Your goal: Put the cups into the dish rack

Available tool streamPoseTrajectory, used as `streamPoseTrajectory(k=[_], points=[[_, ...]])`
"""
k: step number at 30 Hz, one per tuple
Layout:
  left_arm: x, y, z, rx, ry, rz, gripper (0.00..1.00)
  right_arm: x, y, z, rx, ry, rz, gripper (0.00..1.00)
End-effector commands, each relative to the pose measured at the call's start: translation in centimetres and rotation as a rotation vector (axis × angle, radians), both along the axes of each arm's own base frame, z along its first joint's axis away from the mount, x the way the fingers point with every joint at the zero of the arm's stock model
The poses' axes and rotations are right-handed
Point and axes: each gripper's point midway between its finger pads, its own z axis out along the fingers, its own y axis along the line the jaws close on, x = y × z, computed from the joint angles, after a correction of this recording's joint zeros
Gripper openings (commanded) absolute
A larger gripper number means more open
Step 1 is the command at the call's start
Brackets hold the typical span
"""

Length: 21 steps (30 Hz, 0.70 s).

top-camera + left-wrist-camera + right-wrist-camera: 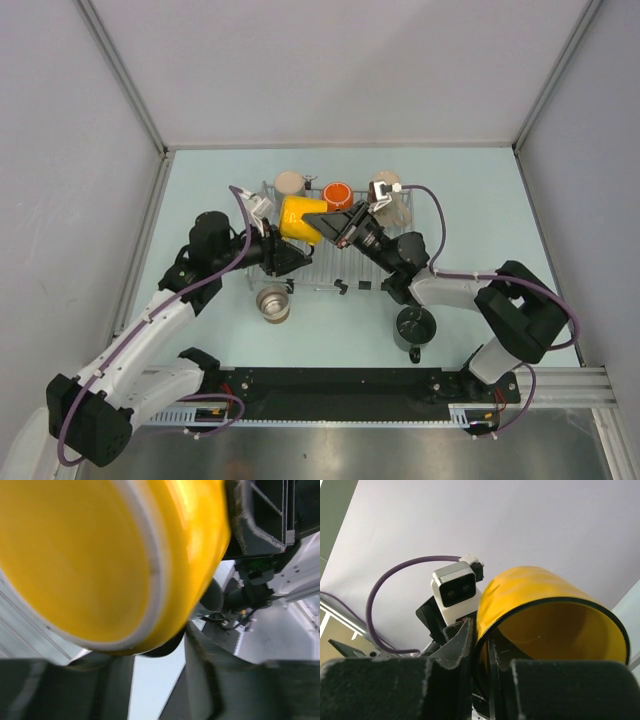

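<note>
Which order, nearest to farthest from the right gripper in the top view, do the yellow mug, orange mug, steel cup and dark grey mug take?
From the right gripper:
1. the yellow mug, held at its fingers, centre.
2. the orange mug, just beyond, on the far side.
3. the steel cup, near-left.
4. the dark grey mug, near-right, towards the arm bases.

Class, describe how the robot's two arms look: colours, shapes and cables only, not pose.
Both the left arm and right arm have white tubular links, chunky black joints, a purple cable and a white boxy wrist camera; the fingers are black.
</note>
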Motion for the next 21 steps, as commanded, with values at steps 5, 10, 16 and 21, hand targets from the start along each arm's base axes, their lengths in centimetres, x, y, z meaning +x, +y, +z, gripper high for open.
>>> streamPoseTrajectory(k=[5,10,16,21], points=[[1.5,-0.5,11.3,-0.196,-0.336,0.020,0.22,-8.4,1.9,-0.1,0.089,-0.037,0.306,0.00],[1.1,-0.3,13.0,-0.223,-0.359,0.019,0.25,-8.8,4.3,-2.8,0.045,0.021,0.358,0.00],[1.1,0.2,13.0,-0.218,-0.378,0.044,0.40,-8.7,6.1,-5.8,0.003,0.095,0.384,0.00],[1.5,0.4,13.2,-0.216,-0.399,0.067,0.53,-9.1,7.1,-6.9,-0.011,0.119,0.404,0.00]])
